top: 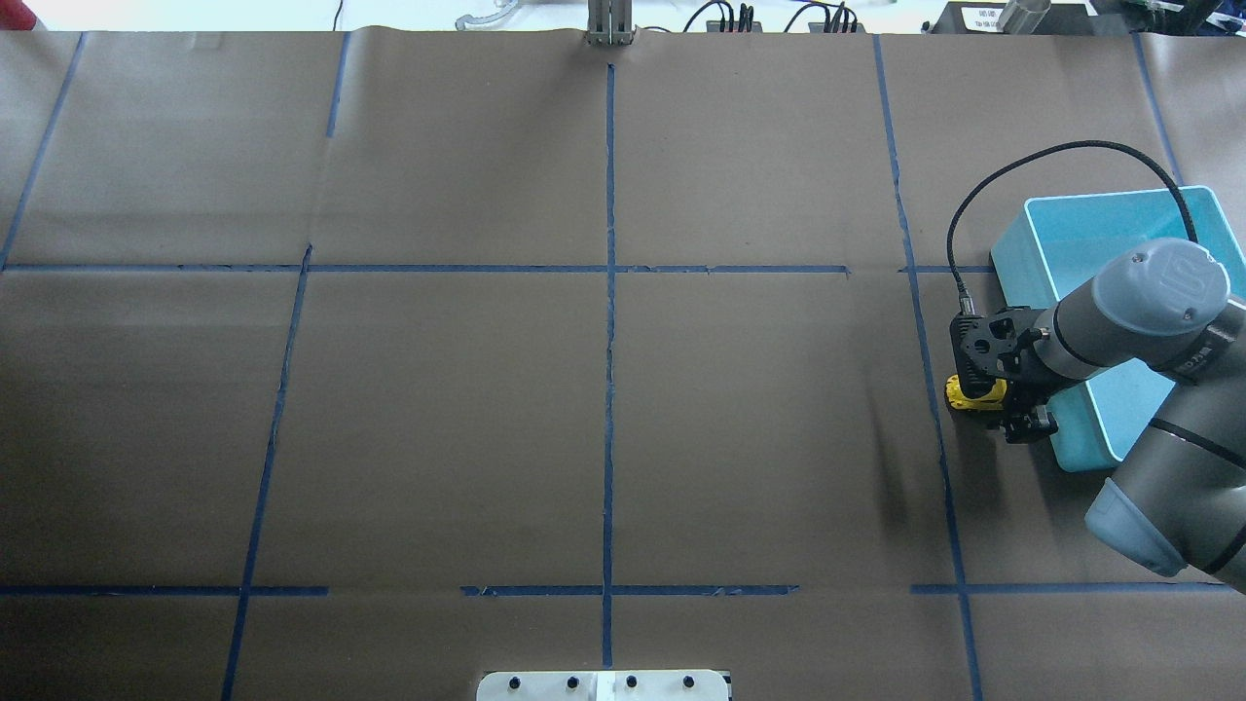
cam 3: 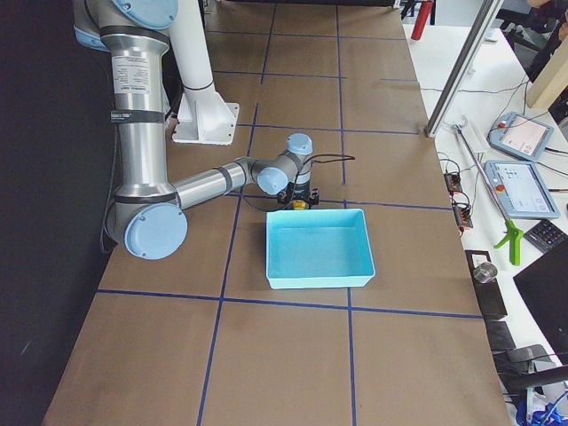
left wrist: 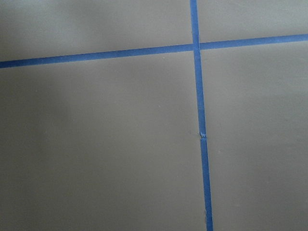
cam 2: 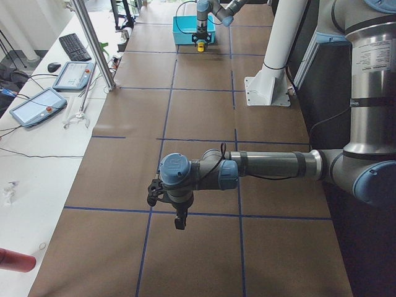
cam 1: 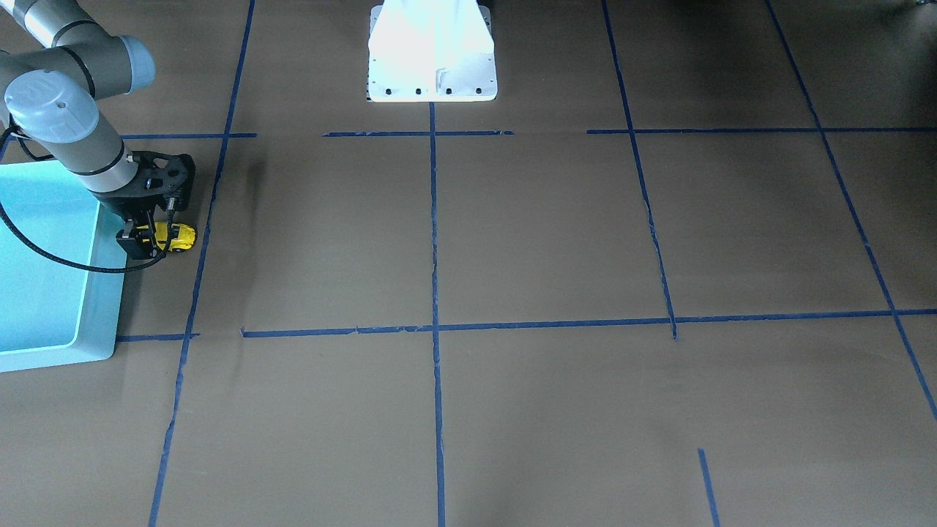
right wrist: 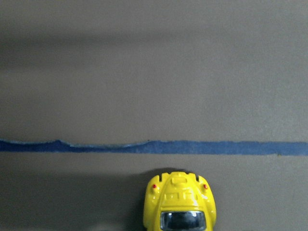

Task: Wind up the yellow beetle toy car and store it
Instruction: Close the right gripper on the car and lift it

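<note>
**Little yellow car waits beside the bin**

The yellow beetle toy car (cam 1: 178, 236) sits on the brown counter (cam 1: 549, 234), just beside the light blue bin (cam 1: 110, 322). It is not in the bin. The right end effector (cam 1: 150, 240) is down over the car, with one jaw on each side of it. It is still open around the car, and the car's wheels seem to touch the counter. In the right wrist view only one end of the car shows, near a blue tape line (right wrist: 144, 146).

I think the job now is winding the car up. To do that well, the arm should push the car down a little so the wheels grip. Then it should pull the car straight, along the way the wheels roll. A crooked pull would make the wheels slide, not turn. The hold must be firm, because the car is tiny, round and smooth and could pop out. After that, the car only needs a short lift over the bin wall.

The bin wall is very close, so the arm should take care not to bump it. A black cable (top: 1061, 151) loops over the bin from the wrist.

The left end effector (cam 2: 179, 221) hangs over bare counter, well apart from the car. I cannot tell if it is open or closed. The white robot base (cam 1: 432, 73) stands far from the car.
</note>
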`<state>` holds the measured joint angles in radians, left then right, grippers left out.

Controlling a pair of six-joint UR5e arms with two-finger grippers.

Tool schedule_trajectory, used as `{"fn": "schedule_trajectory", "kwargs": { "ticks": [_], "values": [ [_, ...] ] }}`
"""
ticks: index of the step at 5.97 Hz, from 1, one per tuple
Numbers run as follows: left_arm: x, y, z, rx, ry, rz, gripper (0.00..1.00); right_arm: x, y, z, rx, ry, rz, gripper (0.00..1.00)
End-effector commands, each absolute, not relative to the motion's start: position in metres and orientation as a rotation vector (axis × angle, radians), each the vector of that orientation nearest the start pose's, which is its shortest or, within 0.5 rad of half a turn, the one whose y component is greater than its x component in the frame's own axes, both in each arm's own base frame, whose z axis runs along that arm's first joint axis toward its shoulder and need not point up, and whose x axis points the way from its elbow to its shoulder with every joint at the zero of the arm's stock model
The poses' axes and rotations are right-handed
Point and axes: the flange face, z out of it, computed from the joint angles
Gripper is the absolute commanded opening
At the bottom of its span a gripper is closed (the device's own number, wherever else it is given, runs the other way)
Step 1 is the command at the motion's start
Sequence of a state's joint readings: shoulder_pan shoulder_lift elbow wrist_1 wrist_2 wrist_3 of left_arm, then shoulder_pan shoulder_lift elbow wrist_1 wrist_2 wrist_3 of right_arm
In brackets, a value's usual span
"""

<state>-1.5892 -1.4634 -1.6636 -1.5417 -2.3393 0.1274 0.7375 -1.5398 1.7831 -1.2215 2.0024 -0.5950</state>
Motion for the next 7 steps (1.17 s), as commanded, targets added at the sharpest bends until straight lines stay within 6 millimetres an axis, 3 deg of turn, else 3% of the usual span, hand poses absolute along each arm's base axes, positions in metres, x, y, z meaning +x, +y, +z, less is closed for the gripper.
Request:
{"fn": "schedule_trajectory", "kwargs": {
  "ticks": [1,2,3,4,5,6,7],
  "values": [
    [-0.072,-0.442,0.667,0.014,0.770,0.086,1.00,-0.327,-0.425,0.510,0.599,-0.491,-1.482,0.00],
    [-0.072,-0.441,0.668,0.012,0.770,0.086,1.00,-0.322,-0.426,0.507,0.607,-0.480,-1.476,0.00],
    [-0.072,-0.440,0.671,0.007,0.770,0.083,1.00,-0.313,-0.423,0.491,0.631,-0.476,-1.458,0.00],
    [-0.072,-0.440,0.671,0.006,0.770,0.084,1.00,-0.299,-0.412,0.459,0.674,-0.474,-1.447,0.00],
    [-0.072,-0.440,0.671,0.007,0.770,0.085,1.00,-0.275,-0.394,0.397,0.669,-0.478,-1.425,0.00],
    [-0.072,-0.440,0.671,0.006,0.770,0.084,1.00,-0.248,-0.380,0.362,0.642,-0.475,-1.413,0.00],
    [-0.072,-0.440,0.671,0.006,0.770,0.084,1.00,-0.223,-0.390,0.368,0.638,-0.467,-1.409,0.00]
  ]
}}
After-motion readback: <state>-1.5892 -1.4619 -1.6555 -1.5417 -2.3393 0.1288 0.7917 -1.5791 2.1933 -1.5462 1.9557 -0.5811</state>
